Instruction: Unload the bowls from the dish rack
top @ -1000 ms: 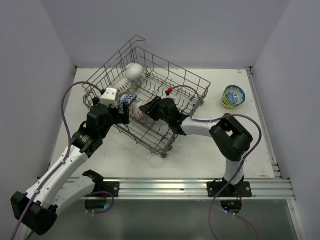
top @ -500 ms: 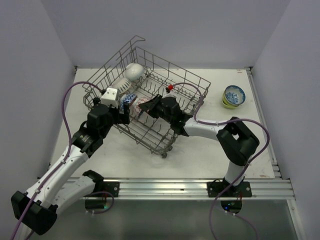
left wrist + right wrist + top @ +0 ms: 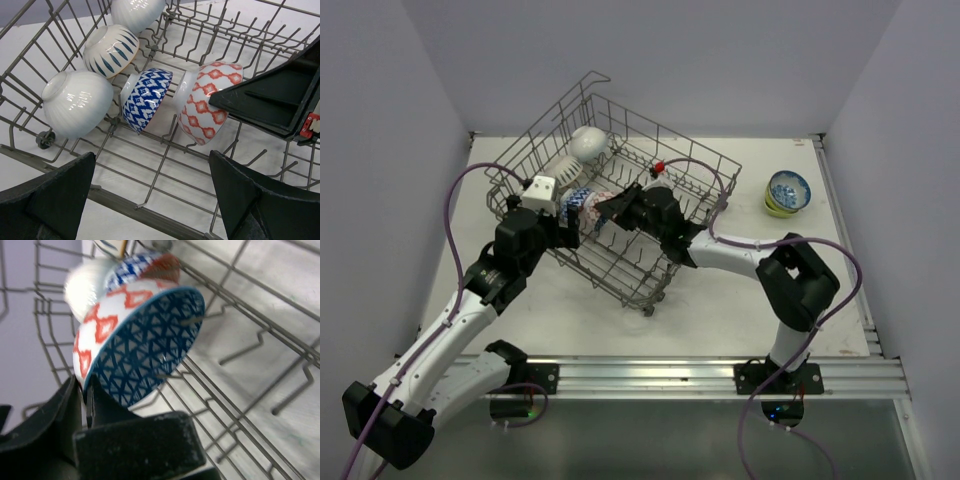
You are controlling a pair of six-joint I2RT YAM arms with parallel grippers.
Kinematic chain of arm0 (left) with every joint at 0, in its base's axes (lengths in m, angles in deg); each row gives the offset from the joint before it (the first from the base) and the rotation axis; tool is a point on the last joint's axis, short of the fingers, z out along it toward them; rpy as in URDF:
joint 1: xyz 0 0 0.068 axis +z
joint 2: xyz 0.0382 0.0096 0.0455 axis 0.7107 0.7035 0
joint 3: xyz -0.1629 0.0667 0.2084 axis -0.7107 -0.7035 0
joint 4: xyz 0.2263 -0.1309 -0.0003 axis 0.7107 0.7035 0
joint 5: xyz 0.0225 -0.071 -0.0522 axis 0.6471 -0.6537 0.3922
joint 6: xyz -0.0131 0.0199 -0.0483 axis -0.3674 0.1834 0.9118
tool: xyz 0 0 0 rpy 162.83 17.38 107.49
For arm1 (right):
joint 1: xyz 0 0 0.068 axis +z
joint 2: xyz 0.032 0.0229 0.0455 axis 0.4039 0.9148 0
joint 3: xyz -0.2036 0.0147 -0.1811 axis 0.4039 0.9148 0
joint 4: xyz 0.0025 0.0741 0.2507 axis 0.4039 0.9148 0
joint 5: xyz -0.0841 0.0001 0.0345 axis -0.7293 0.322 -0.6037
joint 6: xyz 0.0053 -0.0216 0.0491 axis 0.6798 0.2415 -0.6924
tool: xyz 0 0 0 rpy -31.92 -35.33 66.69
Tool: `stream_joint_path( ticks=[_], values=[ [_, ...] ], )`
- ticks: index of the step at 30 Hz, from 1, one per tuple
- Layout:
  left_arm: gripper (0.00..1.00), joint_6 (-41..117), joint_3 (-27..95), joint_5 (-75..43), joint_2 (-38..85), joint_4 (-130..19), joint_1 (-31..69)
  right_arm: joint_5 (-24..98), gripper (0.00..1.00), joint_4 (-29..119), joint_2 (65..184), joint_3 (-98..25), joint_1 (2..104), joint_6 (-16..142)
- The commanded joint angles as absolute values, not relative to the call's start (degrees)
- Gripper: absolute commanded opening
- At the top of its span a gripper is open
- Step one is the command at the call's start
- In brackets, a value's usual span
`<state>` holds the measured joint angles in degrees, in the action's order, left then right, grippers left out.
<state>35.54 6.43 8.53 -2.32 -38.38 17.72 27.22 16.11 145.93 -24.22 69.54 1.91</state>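
Note:
The grey wire dish rack (image 3: 692, 178) stands at the table's middle. My right gripper (image 3: 620, 208) reaches into it and is shut on the rim of a white bowl with red diamonds (image 3: 603, 203). In the right wrist view one finger lies inside the blue-patterned interior of that bowl (image 3: 145, 345) and the other outside. Beside the red bowl (image 3: 202, 107) lie a blue-patterned bowl (image 3: 147, 97), a ribbed white bowl (image 3: 80, 102), a blue-striped bowl (image 3: 110, 47) and another white bowl (image 3: 137, 10). My left gripper (image 3: 565, 226) hangs open over the rack's near left edge (image 3: 150, 212), holding nothing.
A lime bowl with a blue-patterned bowl nested in it (image 3: 787, 192) sits on the table at the far right. The rack's upright tines (image 3: 260, 340) and tall wire sides surround the right gripper. Walls close the table on three sides.
The right gripper has shut on the red-diamond bowl's rim and shifted it slightly toward the rack's back. The left arm has stayed put and open.

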Motion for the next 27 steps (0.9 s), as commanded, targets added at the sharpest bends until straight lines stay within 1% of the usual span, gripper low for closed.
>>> stream_joint_path(
  ticks=[1,5,9,15,21,23,24,27],
  values=[
    [1.00,35.1,6.7,9.3,-2.3,-39.5,17.2,29.4,0.00,16.3,143.4,-33.2,68.6,5.6],
    [1.00,35.1,6.8,9.6,-2.3,-39.5,17.2,31.4,0.00,22.4,142.5,-38.8,67.7,8.0],
    [1.00,35.1,6.8,10.1,-2.6,-39.5,17.2,31.8,0.00,26.1,140.6,-40.9,66.4,9.9],
    [1.00,35.0,6.8,10.4,-2.7,-39.5,17.2,34.3,0.00,34.8,135.1,-43.6,61.0,15.0],
    [1.00,34.9,6.8,10.5,-3.0,-39.5,17.2,35.9,0.00,49.1,125.5,-45.8,52.2,23.8],
    [1.00,34.9,6.9,10.4,-3.0,-39.5,17.2,36.4,0.00,54.3,121.4,-45.4,47.2,27.0],
    [1.00,35.0,6.8,10.3,-3.1,-39.4,17.3,37.0,0.00,58.0,120.2,-45.2,43.1,28.9],
    [1.00,34.8,6.8,10.2,-3.1,-39.3,17.2,36.6,0.00,65.1,117.3,-45.8,36.9,33.8]
  ],
)
